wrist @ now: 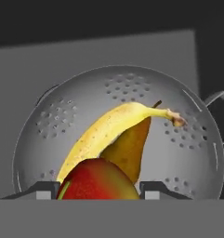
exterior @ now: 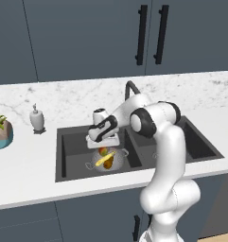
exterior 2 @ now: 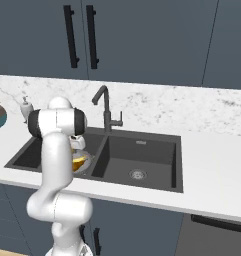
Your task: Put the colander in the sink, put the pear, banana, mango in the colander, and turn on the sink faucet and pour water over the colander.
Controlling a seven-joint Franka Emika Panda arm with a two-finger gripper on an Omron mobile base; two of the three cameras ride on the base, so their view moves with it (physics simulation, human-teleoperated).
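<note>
The silvery colander sits in the left basin of the dark sink. Inside it lie the yellow banana and, under it, the brownish pear. My gripper hangs just over the colander, shut on the red-green mango, which fills the gap between both finger tips. From the left base view the mango shows right under the hand, above the banana. The dark faucet stands behind the divider of the sink, its spout pointing left.
A white soap dispenser stands on the marble counter left of the sink, and a potted plant sits farther left. The right basin holds nothing but its drain. Dark cabinets with black handles hang above.
</note>
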